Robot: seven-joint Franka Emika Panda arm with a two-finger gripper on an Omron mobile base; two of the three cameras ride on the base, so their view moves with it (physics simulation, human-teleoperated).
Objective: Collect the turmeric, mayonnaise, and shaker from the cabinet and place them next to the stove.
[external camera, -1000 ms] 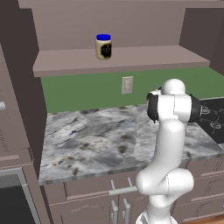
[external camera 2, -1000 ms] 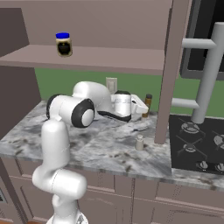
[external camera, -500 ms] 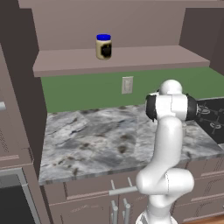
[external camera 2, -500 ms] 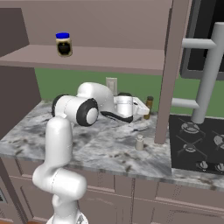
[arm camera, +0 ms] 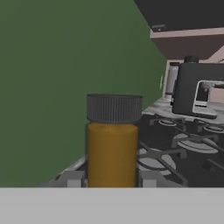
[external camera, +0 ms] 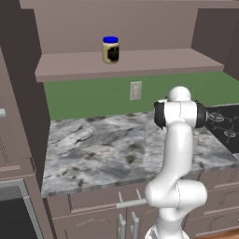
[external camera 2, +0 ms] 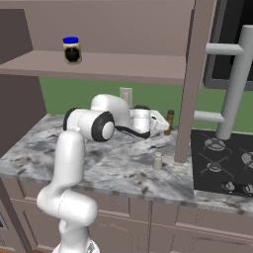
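Turmeric (arm camera: pixel 112 153) upright between the two finger tips (arm camera: pixel 73 179) in the hand view, amber body topped by a dark ribbed cap, one tip pressed against each side. Gripper (arm camera: pixel 111 179) closed tight on that bottle, jaws drawn in as far as its width allows. Same bottle seen in the right base view as a slim amber shape (external camera 2: pixel 169 122) with a dark cap, just beyond the white hand, near the green back wall and just left of the mauve-brown upright panel (external camera 2: pixel 190 79). Whether its base touches the marble counter (external camera 2: pixel 113 168) cannot be told. Shaker (external camera 2: pixel 157 161) standing upright on the counter, small and pale, nearer the front edge, just left of the upright panel and close beside the stove (external camera 2: pixel 222 163). Also glimpsed in the left base view as a pale shape (external camera: pixel 196 138) past the arm's elbow, next to the black cooktop (external camera: pixel 224 128). Mayonnaise (external camera: pixel 110 49) well apart from the others, up on the shelf board of the cabinet (external camera: pixel 126 65), blue lid on top, dark label facing out; likewise visible in the right base view (external camera 2: pixel 72 50), toward the left end of the shelf. White wall outlet (external camera: pixel 135 90) on the green wall below the shelf.
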